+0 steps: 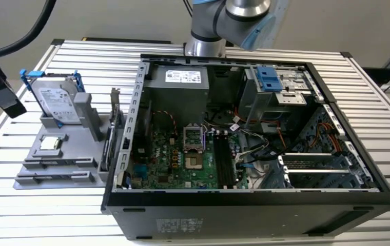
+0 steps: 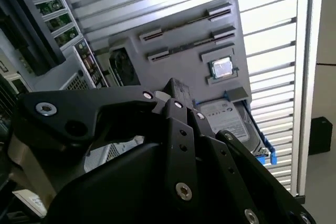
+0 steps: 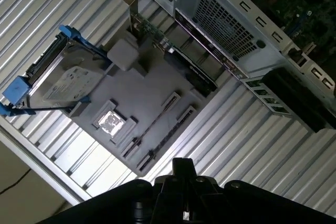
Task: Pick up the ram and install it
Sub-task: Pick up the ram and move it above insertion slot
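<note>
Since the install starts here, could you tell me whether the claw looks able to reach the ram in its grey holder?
Probably yes: the ram sits edge-up in the grey holder with nothing over it, and the claw hangs above the table close by.

silver arm (image 1: 239, 10), pale blue cap (image 1: 262, 31), black end effector (image 2: 173, 95) with silver screws (image 2: 182, 191).

exterior view: aimed down from high on open case (image 1: 250, 218) and grey tray (image 1: 78, 154), mid-range | both wrist views: grey tray (image 2: 178, 45) (image 3: 142, 93) viewed from above, apparently nearer | shared: grey tray
</note>
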Tool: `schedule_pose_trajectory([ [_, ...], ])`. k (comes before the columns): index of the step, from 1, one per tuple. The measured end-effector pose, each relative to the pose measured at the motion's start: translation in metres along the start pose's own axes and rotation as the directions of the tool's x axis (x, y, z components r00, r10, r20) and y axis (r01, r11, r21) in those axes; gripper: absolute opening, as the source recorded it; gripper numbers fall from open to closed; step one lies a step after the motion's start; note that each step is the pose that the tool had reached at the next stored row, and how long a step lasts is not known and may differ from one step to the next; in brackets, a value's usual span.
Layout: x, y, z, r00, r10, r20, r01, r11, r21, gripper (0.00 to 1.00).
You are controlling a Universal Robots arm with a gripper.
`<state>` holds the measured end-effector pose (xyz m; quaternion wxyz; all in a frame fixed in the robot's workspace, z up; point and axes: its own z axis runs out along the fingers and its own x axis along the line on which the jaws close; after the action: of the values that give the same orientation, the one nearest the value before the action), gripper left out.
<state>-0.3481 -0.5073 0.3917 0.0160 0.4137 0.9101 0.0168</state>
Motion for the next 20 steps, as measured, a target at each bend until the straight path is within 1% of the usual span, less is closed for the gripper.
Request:
schedule_pose_trajectory([
  [5,0.0,0.0,0.0,0.9988,0.049,0.0022,-0.049,0.9988,0.0007,0.0],
  [8,0.0,0.0,0.0,0.997,0.078,0.0035,-0.078,0.997,0.001,0.0],
  [10,0.0,0.0,0.0,0.995,0.1,0.0045,-0.1,0.995,0.0013,0.0],
  [15,0.0,0.0,0.0,0.9882,0.153,0.0069,-0.153,0.9882,0.0018,0.0],
  [20,0.0,0.0,0.0,0.9787,0.205,0.0093,-0.205,0.9788,0.0022,0.0],
])
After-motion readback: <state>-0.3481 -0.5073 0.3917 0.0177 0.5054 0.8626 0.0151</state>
